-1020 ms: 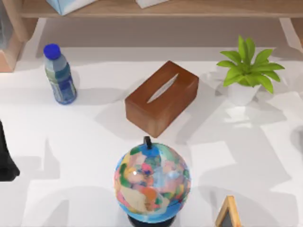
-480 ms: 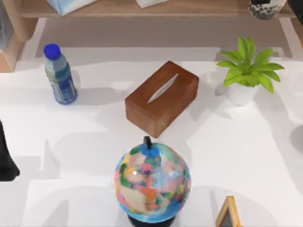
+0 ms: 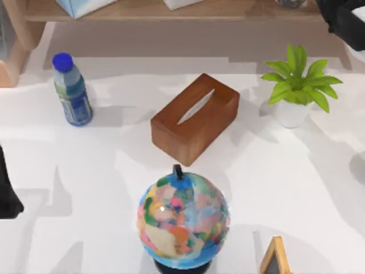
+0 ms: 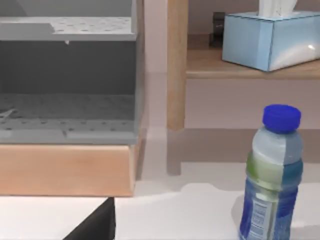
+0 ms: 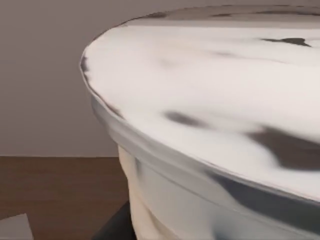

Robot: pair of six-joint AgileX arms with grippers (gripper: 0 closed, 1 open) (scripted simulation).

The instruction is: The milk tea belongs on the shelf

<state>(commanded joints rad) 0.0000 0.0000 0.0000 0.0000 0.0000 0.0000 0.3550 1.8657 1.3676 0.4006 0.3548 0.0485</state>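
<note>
The milk tea (image 5: 210, 125), a white cup with dark blotches, looms very close in the right wrist view, over a brown board. From above, only its grey edge (image 3: 291, 3) peeks in at the top, over the right part of the long light-brown shelf (image 3: 228, 10). My right gripper (image 3: 336, 17) is a dark shape at the top right corner, just right of the cup and shut on it. My left arm (image 3: 5, 188) is parked at the table's left edge. The shelf's board (image 4: 225, 67) and a thick post (image 4: 177, 65) show in the left wrist view.
A blue-capped bottle (image 3: 71, 91) stands back left, a brown tissue box (image 3: 195, 117) mid-table, a potted plant (image 3: 296, 91) back right below the gripper, a globe (image 3: 182, 220) at the front, a small framed board (image 3: 275, 260) beside it. A light-blue tissue box (image 3: 82, 5) sits on the shelf.
The milk tea came into view at the top right, then moved left and farther back over the shelf. The right gripper's dark body has entered the top right corner.
</note>
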